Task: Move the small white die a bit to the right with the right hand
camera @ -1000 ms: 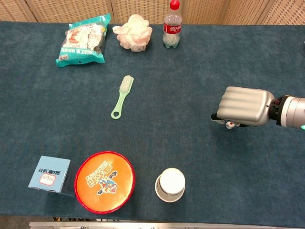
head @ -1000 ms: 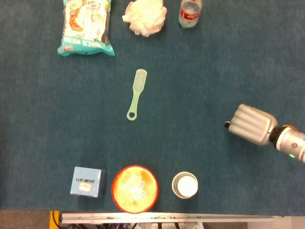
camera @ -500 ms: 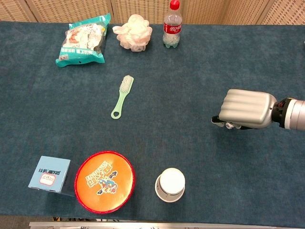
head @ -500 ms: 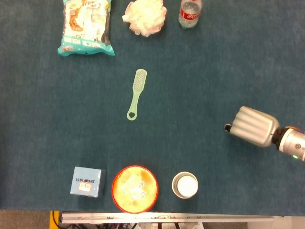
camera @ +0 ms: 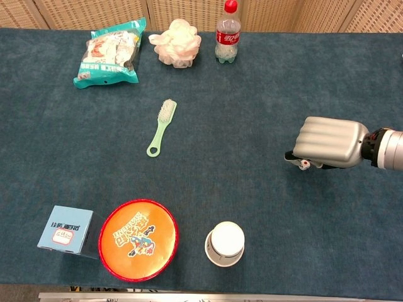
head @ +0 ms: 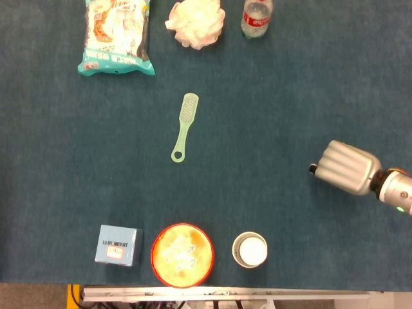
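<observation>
The small white die [camera: 304,163] peeks out from under the front edge of the right hand [camera: 329,143] in the chest view, just below the curled fingers [camera: 315,135] at the right side of the counter [camera: 252,100]; in the head view the hand covers it. The right hand is turned palm down, its silver back uppermost, fingers curled over the die; whether it actually pinches the die or only covers it cannot be told. The left hand shows in neither view.

Along the far edge of the counter lie a snack bag [camera: 111,53], a white bath puff [camera: 177,41] and a red-capped drink bottle [camera: 227,35], the bottle standing upright. A pale green brush [camera: 161,127] lies near the middle, bristles toward the far side. Along the near edge, from left to right, sit a small blue box [camera: 65,229], a round tin with a red rim and orange lid [camera: 138,240], and a white cup [camera: 225,243], each apart from its neighbour
</observation>
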